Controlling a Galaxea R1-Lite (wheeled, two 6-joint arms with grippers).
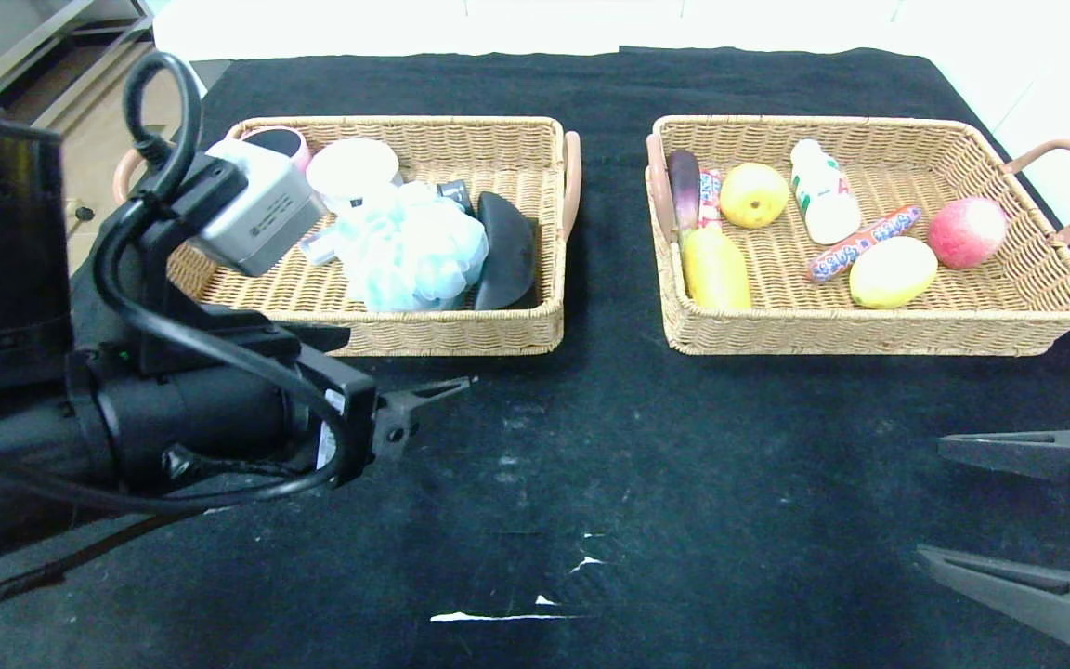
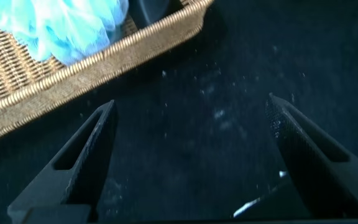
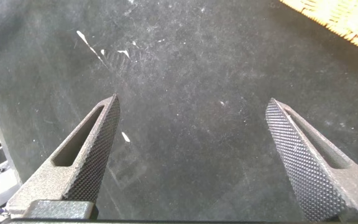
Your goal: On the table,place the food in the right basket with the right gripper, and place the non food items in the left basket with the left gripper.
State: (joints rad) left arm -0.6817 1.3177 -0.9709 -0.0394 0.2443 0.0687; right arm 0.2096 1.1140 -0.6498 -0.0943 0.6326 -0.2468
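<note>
The left basket [image 1: 358, 336] holds a blue bath pouf [image 1: 414, 246], a black curved item [image 1: 505, 251], a white round tub [image 1: 352, 167] and a pink cup [image 1: 280, 139]. The right basket [image 1: 869, 336] holds an eggplant [image 1: 682, 181], a yellow corn-like item [image 1: 716, 269], a yellow fruit [image 1: 753, 195], a white bottle [image 1: 825, 190], a wrapped sausage [image 1: 862, 243], a lemon-coloured fruit [image 1: 893, 272] and a red fruit [image 1: 967, 232]. My left gripper [image 1: 447, 388] is open and empty over the cloth just in front of the left basket [image 2: 92, 68]. My right gripper [image 1: 931, 500] is open and empty at the front right.
The table is covered by a black cloth [image 1: 609, 446] with white scuffs [image 1: 498, 615] near the front edge. No loose item shows on the cloth between the baskets or in front of them. The left wrist camera housing [image 1: 256, 218] hides part of the left basket.
</note>
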